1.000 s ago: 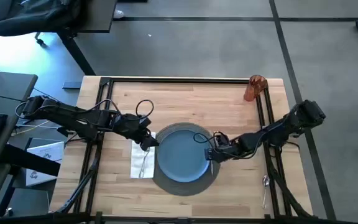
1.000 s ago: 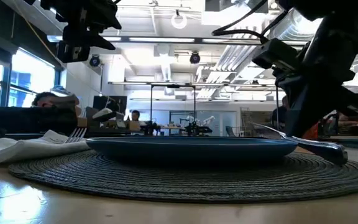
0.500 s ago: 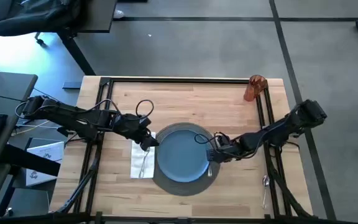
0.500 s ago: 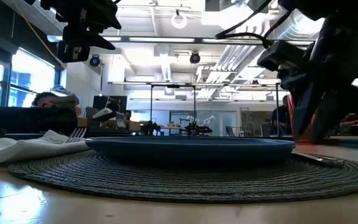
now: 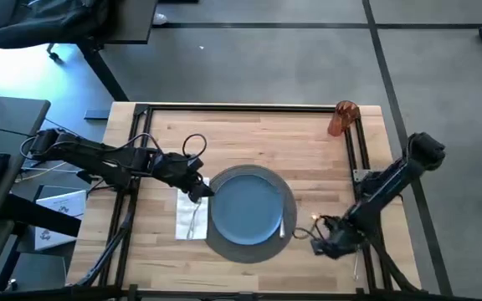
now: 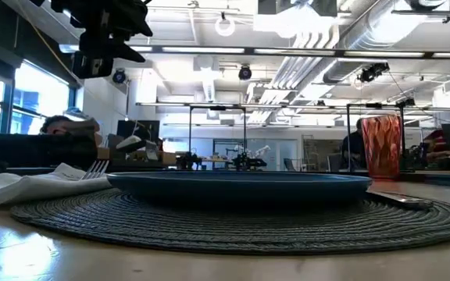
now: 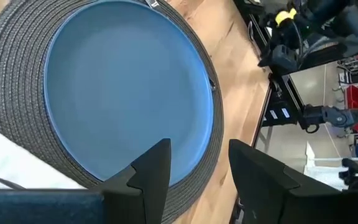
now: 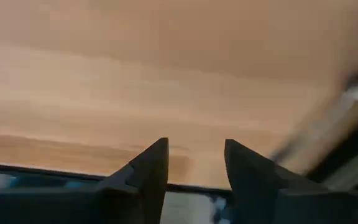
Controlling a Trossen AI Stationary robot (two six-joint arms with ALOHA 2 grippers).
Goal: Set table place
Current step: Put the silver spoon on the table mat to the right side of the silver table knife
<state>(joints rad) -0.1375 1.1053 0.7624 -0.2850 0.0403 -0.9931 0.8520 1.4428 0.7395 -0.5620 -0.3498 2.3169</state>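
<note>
— Where's the place setting?
— On the worktop (image 5: 249, 134): blue plate (image 5: 245, 207) on the grey mat (image 5: 287, 194), knife (image 5: 282, 224) on the mat's right edge, fork (image 5: 192, 219) on the napkin (image 5: 184, 219) just left, orange cup (image 5: 341, 119) at the far right corner.
— And the tools?
— Left tool (image 5: 199, 192) hovers at the plate's left edge, fingers parted, empty. Right tool (image 5: 317, 243) is released, over bare wood right of the mat.

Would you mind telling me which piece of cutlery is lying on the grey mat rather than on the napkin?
The knife, along the mat's right edge beside the blue plate. The fork rests on the white napkin instead.
</note>
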